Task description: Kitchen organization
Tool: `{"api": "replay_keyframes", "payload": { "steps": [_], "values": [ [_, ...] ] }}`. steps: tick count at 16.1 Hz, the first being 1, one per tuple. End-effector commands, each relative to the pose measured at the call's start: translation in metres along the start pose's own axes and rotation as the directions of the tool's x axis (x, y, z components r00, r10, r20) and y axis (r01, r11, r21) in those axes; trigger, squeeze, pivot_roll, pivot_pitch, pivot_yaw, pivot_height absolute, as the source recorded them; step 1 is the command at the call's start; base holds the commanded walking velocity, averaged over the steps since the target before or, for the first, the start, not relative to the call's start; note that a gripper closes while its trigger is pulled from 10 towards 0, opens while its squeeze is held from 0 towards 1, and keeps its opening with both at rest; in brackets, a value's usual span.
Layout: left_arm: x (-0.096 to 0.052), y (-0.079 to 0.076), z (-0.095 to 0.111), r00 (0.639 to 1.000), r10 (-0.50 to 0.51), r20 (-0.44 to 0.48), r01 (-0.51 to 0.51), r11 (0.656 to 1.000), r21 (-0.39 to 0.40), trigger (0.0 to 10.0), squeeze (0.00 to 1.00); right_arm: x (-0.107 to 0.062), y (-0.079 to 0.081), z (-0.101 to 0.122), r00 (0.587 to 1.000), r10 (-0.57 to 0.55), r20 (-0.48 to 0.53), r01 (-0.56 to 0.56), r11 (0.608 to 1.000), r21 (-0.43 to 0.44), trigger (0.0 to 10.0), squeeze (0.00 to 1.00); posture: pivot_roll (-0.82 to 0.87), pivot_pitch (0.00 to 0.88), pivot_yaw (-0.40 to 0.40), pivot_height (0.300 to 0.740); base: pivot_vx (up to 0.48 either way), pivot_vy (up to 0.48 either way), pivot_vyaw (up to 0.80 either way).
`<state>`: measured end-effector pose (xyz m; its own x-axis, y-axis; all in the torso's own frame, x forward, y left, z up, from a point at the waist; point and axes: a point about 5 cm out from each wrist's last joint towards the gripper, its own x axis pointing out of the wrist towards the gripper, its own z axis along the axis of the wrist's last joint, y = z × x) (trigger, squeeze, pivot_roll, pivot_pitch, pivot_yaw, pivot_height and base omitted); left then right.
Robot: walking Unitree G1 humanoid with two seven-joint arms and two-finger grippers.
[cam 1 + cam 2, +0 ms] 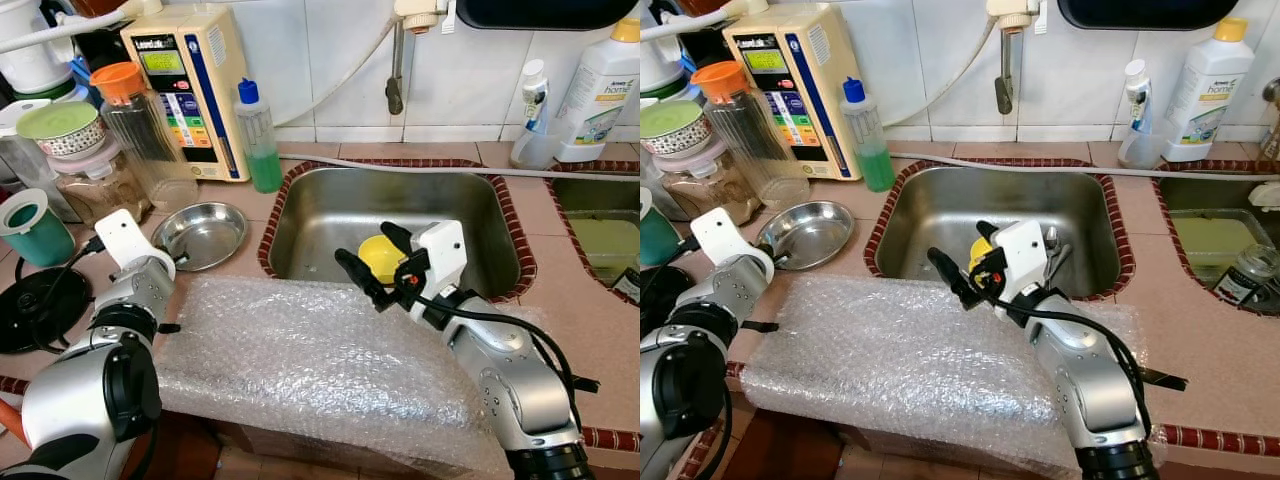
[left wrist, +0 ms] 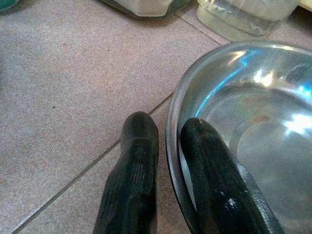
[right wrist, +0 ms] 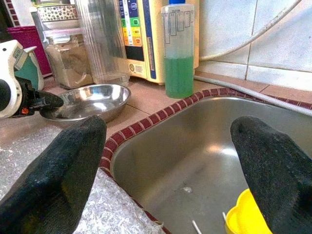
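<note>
Two grippers at work over a pink tiled counter (image 1: 590, 330), a crinkled sheet of clear bubble wrap (image 1: 320, 360) spread along its near edge beneath both arms. Beyond and just under the right gripper (image 1: 375, 262), a rectangular stainless-steel sink (image 1: 330, 215) rimmed in red tile. Jaws of that gripper spread wide, holding nothing, hanging above the sink's near edge. Between and just past its fingertips, down in the basin, a small yellow plastic cup (image 1: 382, 255), not touched. Left gripper (image 2: 168, 151) down at the counter, jaws narrow, straddling the near rim of a shallow round stainless-steel dish (image 1: 202, 232): one finger outside on the tile, one inside the bowl, not yet pinching the thin wall. Behind the dish, a clear jar with an orange lid (image 1: 140, 120) and a slim bottle of green liquid with a blue cap (image 1: 259, 140).

Risks, as judged: thin polished rim slipping from a narrow pinch on lifting, dish tipping or clattering down; dish swinging into the jar close behind; bubble wrap snagging on an arm and dragging.
</note>
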<state>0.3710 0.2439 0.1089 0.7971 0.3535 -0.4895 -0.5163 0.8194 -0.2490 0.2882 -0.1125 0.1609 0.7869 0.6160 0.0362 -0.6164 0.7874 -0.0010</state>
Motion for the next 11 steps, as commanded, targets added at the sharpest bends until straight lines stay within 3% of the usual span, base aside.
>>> {"api": "replay_keyframes", "payload": {
  "steps": [1,8,11],
  "values": [
    [0.001,0.011,-0.002,1.000,0.022,-0.009,-0.022,1.000,0.013,0.0,0.00,0.004,0.000,0.004,1.000,0.014,0.012,-0.014,1.000,-0.009,10.0,0.00,-0.04,0.000,0.138,0.740,0.000,0.000,0.00],
    [0.001,0.014,-0.015,0.999,0.015,-0.042,-0.014,1.000,0.028,0.0,0.00,0.005,-0.002,0.005,1.000,0.009,0.018,-0.009,1.000,-0.011,10.0,0.00,-0.04,0.000,0.138,0.740,0.000,0.000,0.00],
    [0.001,0.010,-0.006,0.999,-0.044,0.017,0.044,0.999,-0.010,0.0,0.00,0.006,-0.003,0.005,1.000,0.012,0.018,-0.011,1.000,-0.008,10.0,0.00,-0.04,0.000,0.132,0.740,0.000,0.000,0.00]
  ]
}}
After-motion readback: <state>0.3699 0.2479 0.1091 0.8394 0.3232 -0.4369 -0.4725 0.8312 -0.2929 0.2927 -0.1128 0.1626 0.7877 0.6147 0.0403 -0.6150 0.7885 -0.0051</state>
